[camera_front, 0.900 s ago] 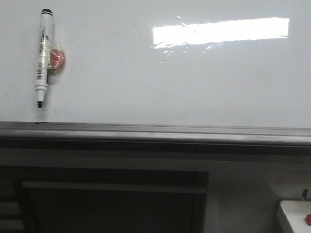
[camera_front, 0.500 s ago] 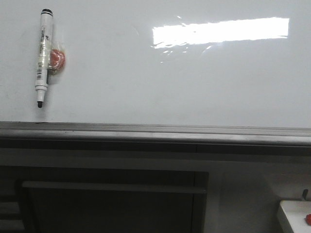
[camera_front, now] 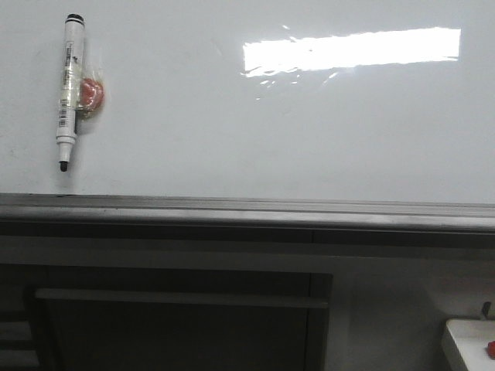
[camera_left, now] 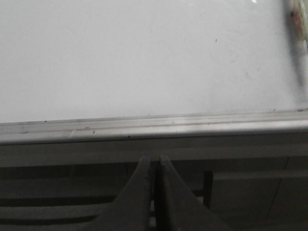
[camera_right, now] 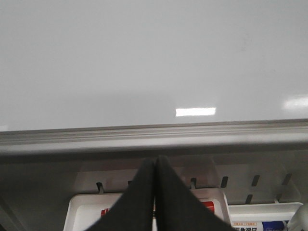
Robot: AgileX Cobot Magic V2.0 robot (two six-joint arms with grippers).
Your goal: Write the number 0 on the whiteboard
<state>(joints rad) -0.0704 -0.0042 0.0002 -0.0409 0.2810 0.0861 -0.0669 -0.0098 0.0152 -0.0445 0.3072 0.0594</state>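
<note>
- The whiteboard [camera_front: 255, 131] fills the upper part of the front view: a large, flat, glossy white sheet, smooth, with one long bright bar of light glare [camera_front: 352, 50] across its upper right.
- Along the board's lower edge runs a grey metal ledge [camera_front: 247, 210], a straight brushed strip with a dull sheen.
- Below the ledge sits a dark cabinet front [camera_front: 178, 317] with a pale horizontal bar across it.
- A marker pen [camera_front: 68, 91] hangs against the board near its upper left corner, almost upright, black tip pointing down. Its barrel is a slim white cylinder with a printed label and a black cap end on top.
- A small rounded red-orange blob [camera_front: 93, 94] touches the pen's right side; clear tape seems to cover both.
- No drawn oval shows anywhere on the board; its surface reads plain white, with only faint specks in my left wrist view.
- My left fingers [camera_left: 155, 166] are two dark, smooth, tapering blades pressed together, holding nothing, pointing at the ledge from below.
- My right fingers [camera_right: 155, 166] are the same shape, tips meeting, holding nothing, also under the ledge.
- Beneath my right fingers lies a white plastic tray [camera_right: 79, 211] with a red object in it and slotted walls behind it.
- In the front view's lower right corner, a white tray corner [camera_front: 468, 340] with a small red item [camera_front: 489, 348] appears.
</note>
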